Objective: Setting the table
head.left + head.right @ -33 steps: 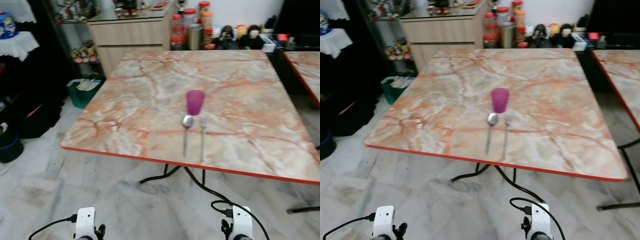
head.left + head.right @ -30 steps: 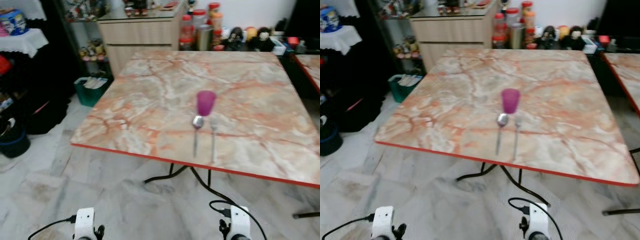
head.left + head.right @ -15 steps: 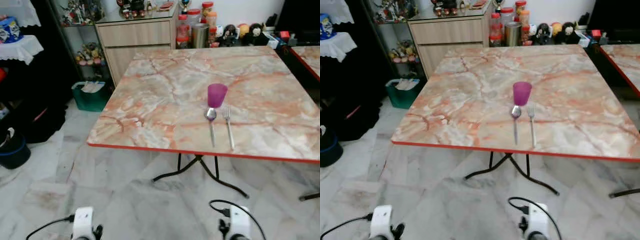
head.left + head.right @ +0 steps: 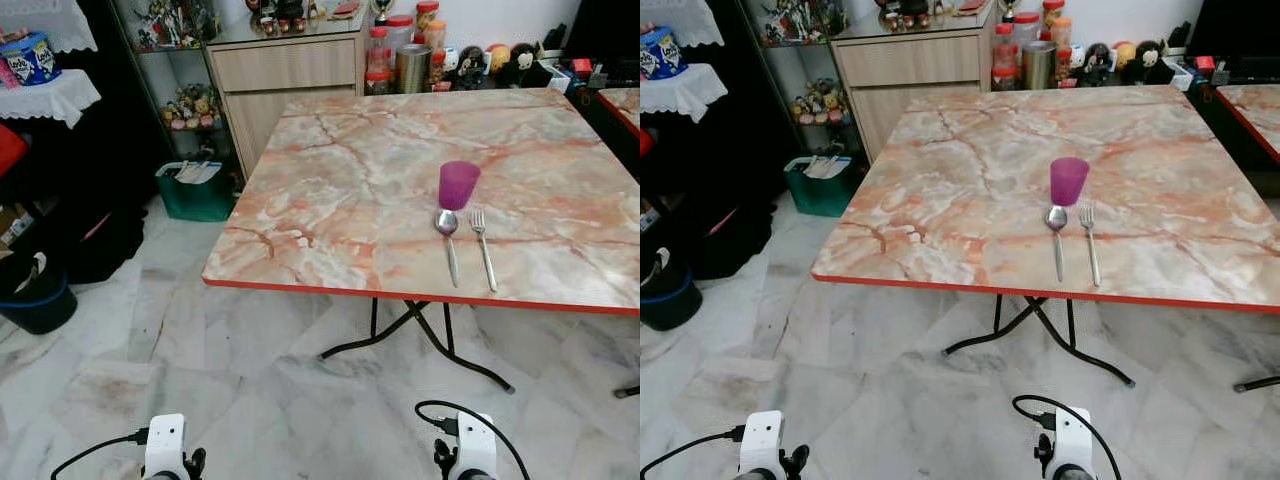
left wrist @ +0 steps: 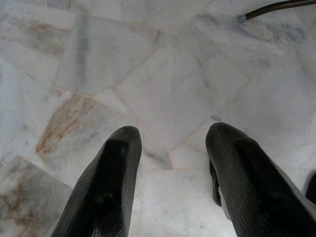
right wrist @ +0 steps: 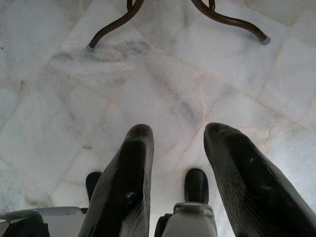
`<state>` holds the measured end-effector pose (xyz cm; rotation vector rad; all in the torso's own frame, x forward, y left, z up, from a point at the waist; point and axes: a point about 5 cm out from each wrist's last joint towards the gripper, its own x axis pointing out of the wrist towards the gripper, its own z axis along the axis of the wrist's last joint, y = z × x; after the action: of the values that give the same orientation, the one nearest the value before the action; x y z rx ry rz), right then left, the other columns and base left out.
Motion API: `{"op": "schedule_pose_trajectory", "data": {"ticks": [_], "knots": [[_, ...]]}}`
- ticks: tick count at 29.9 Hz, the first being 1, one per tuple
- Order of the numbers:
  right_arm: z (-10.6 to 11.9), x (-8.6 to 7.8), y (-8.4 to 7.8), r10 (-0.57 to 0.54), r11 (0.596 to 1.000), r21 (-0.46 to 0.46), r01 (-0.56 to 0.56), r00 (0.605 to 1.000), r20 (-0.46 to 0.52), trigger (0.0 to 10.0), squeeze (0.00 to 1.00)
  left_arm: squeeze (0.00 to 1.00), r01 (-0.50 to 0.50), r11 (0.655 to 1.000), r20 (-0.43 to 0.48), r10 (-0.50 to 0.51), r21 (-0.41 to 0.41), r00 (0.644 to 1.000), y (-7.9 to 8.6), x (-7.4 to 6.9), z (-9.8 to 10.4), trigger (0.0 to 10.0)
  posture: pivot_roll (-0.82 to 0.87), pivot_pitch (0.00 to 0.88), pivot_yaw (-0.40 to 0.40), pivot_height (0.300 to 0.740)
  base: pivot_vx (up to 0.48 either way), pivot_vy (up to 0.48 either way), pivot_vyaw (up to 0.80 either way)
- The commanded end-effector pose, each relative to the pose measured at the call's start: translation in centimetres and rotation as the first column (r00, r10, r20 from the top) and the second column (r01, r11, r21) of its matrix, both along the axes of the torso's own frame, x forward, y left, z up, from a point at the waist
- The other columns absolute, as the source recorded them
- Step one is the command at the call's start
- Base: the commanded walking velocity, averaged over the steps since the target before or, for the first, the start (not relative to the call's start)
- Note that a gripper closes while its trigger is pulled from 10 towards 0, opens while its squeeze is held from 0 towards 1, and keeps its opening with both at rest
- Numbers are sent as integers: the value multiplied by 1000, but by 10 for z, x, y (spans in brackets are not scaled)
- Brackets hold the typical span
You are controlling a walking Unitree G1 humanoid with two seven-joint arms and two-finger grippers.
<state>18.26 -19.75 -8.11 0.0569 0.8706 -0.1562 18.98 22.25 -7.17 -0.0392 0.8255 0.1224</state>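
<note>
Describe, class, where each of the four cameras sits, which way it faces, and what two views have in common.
Left eye: head, looking forward and down at the table with cup, spoon, fork; wrists at the bottom.
Right eye: same scene, shifted sideways.
Left wrist: along the open left claw at the marble floor.
Right wrist: along the open right claw at the floor and table legs.

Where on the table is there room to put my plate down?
The table is bare marble left of the spoon, out to the left edge, and across the back half behind the purple cup. There is also bare marble right of the fork. The one crowded spot is near the front edge, where cup, spoon and fork sit close together.
</note>
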Motion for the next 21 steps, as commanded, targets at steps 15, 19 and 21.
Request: {"op": "schedule_pose_trajectory", "data": {"ticks": [15, 19, 21], "knots": [[4, 7, 0, 2, 1000, -2, -2, 1000, 30, 10000, 0, 0, 11, 1000, 2, -11, 8, 1000, 1, 2, 1, 10000, 64, 0, 125, 740, 278, 0, 0], [3, 5, -1, 7, 1000, -9, -7, 1000, 17, 10000, 0, 0, 12, 1000, 2, -12, 6, 1000, 0, 2, 1, 10000, 63, 0, 122, 740, 278, 0, 0], [3, 4, -2, 8, 1000, -10, -8, 1000, 14, 10000, 0, 0, 12, 1000, 2, -12, 5, 1000, 0, 2, 1, 10000, 63, 0, 120, 740, 137, 0, 0]]}}
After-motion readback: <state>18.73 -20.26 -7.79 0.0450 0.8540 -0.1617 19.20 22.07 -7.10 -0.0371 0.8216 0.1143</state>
